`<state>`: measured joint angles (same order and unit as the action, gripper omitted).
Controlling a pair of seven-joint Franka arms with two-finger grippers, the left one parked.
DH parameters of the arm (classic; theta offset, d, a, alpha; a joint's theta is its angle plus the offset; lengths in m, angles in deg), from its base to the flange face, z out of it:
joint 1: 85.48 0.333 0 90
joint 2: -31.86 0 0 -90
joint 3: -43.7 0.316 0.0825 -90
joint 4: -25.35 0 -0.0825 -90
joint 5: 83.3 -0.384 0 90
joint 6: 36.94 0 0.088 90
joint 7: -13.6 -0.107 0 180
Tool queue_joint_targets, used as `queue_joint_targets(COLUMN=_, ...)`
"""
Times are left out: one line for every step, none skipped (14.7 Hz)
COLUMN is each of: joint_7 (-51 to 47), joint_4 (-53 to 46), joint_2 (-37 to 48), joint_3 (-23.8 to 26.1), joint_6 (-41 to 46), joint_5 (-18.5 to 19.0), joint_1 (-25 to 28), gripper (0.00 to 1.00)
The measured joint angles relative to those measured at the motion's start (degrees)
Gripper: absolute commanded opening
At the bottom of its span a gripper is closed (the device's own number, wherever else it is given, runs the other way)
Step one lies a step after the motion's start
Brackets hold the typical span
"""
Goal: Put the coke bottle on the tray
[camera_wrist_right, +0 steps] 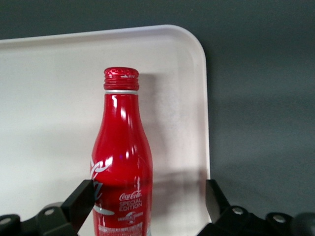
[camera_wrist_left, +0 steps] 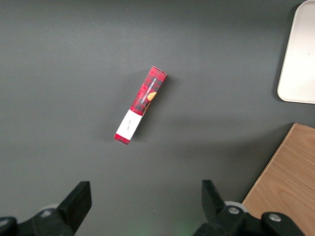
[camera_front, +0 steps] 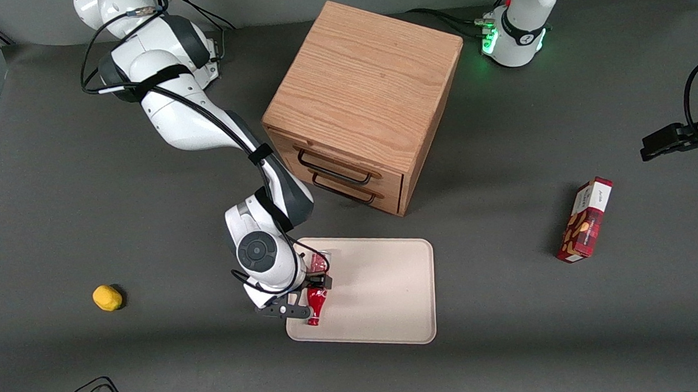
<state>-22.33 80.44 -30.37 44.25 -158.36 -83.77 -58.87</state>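
The coke bottle (camera_front: 315,301) lies on the tray (camera_front: 385,291), at its end toward the working arm, cap toward the front camera; the gripper (camera_front: 316,280) straddles it with fingers spread, released; the cabinet (camera_front: 361,104) stands farther back, so the tray is free for it.

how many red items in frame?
2. The coke bottle lies on the tray near its working-arm end, between the fingers of the open pincer. The red snack box lies on the table toward the parked arm's end.
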Motion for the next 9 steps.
queue_joint_targets(joint_7=0.0, joint_4=0.0, joint_2=0.0, joint_3=0.0, joint_6=0.0, joint_5=0.0, joint_1=0.0, gripper=1.00)
queue_joint_targets(joint_7=0.0, joint_4=0.0, joint_2=0.0, joint_3=0.0, joint_6=0.0, joint_5=0.0, joint_1=0.0, gripper=1.00)
queue_joint_targets(joint_7=0.0, joint_4=0.0, joint_2=0.0, joint_3=0.0, joint_6=0.0, joint_5=0.0, joint_1=0.0, gripper=1.00)
queue_joint_targets(joint_7=0.0, joint_4=-0.1, joint_2=0.0, joint_3=0.0, joint_6=0.0, joint_5=0.0, joint_1=0.0, gripper=1.00)
queue_joint_targets(joint_7=0.0, joint_4=-0.1, joint_2=0.0, joint_3=0.0, joint_6=0.0, joint_5=0.0, joint_1=0.0, gripper=1.00)
queue_joint_targets(joint_7=0.0, joint_4=-0.3, joint_2=0.0, joint_3=0.0, joint_6=0.2, joint_5=0.0, joint_1=0.0, gripper=1.00)
queue_joint_targets(joint_7=0.0, joint_4=-0.5, joint_2=0.0, joint_3=0.0, joint_6=0.6, joint_5=0.0, joint_1=0.0, gripper=1.00)
queue_joint_targets(joint_7=0.0, joint_4=-0.7, joint_2=0.1, joint_3=0.0, joint_6=1.4, joint_5=0.0, joint_1=0.0, gripper=1.00)
queue_joint_targets(joint_7=0.0, joint_4=-1.0, joint_2=0.3, joint_3=-0.1, joint_6=2.3, joint_5=0.0, joint_1=0.0, gripper=1.00)
